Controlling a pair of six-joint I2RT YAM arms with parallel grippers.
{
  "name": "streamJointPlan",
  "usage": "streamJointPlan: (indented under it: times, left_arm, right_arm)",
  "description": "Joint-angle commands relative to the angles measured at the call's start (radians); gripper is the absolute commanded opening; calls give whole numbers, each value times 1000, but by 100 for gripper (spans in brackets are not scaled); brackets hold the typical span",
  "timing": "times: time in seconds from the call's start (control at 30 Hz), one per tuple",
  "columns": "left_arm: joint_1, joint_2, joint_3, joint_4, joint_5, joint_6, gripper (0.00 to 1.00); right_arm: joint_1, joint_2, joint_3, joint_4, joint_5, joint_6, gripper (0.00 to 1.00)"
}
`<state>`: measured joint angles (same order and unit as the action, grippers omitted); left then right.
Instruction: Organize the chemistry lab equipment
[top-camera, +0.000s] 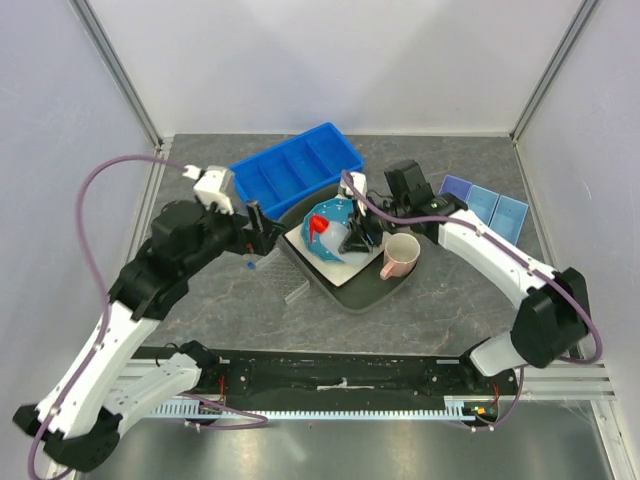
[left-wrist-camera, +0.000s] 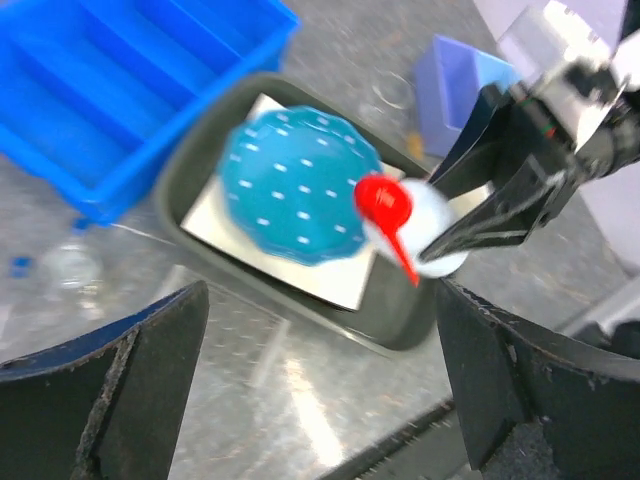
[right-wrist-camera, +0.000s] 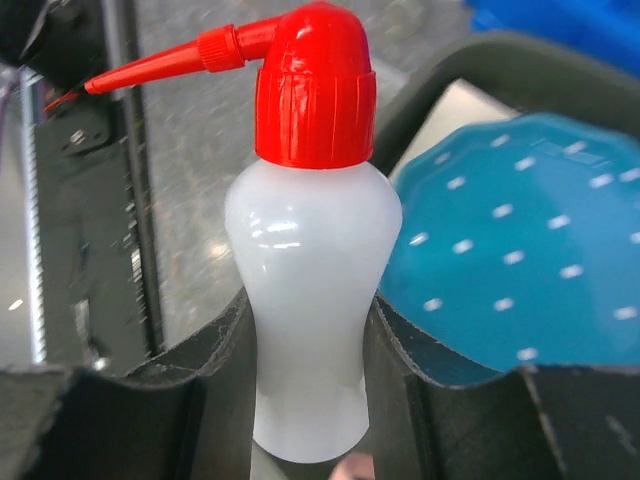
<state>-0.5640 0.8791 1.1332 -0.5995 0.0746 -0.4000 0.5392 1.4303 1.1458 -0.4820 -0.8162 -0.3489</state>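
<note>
grey speckled bench, white walls behind. right pincer (right-wrist-camera: 308, 385) pinches the white squeeze bottle (right-wrist-camera: 310, 250) at its narrow waist, one pad on each side, with the red nozzle (right-wrist-camera: 315, 85) clear above. the bottle is over the dark tray (top-camera: 346, 298), above the blue dotted plate (right-wrist-camera: 520, 250); whether it stands or hangs i cannot tell. it looks light, soft-walled and slick, so a hard squeeze could make it squirt. the waist seems the soundest hold. left pincer (left-wrist-camera: 320, 385) is spread wide, holding nothing, left of the tray.

The right claw (right-wrist-camera: 310, 400) clamps the white squeeze bottle (right-wrist-camera: 310, 290), its red nozzle (right-wrist-camera: 160, 65) pointing left, above the blue dotted plate (right-wrist-camera: 520, 260).
</note>
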Motion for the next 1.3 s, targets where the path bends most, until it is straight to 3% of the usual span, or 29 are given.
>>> streamJointPlan:
  times: [0.0, 0.13, 0.4, 0.9, 1.13, 1.27]
  left_arm:
    - [3, -135, -85, -14, -295, 187, 100]
    - [3, -233, -252, 61, -326, 234, 100]
    - [3, -318, -421, 138, -345, 259, 100]
    - [4, -270, -424, 139, -380, 294, 100]
    - [7, -244, -423, 138, -391, 299, 100]
    - [7, -243, -424, 135, -394, 297, 100]
  right_arm:
    - [-10, 128, 265, -70, 156, 2, 37]
    - [-18, 274, 478, -83, 293, 59, 38]
    - [-77, 588, 885, -43, 463, 116, 39]
    - [-156, 985, 1206, 147, 516, 251, 41]
    - [-154, 1078, 1241, 167, 514, 277, 43]
    - [-154, 1099, 1232, 177, 526, 272, 51]
